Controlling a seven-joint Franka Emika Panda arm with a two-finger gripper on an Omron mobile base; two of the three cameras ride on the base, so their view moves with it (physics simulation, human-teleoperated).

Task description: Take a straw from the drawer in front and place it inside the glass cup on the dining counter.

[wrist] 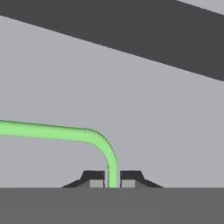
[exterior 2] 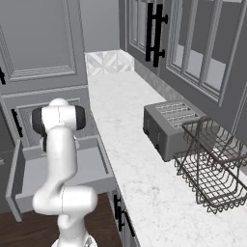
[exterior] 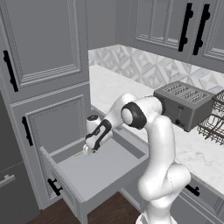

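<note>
The straw (wrist: 65,132) is gripped near its bend by the closed hand (wrist: 112,179), low inside the open drawer (exterior: 103,173). The pick-up seems secured; a straight lift out is called for next.

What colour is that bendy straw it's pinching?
Light green. The straw shows best in the hand view, pinched by the end effector.

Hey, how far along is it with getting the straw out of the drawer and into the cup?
Done: the drawer stands open. In hand: the gripper is shut on the straw, which still lies low in the drawer. Left: lifting it out, carrying it away and dropping it into the cup.
</note>
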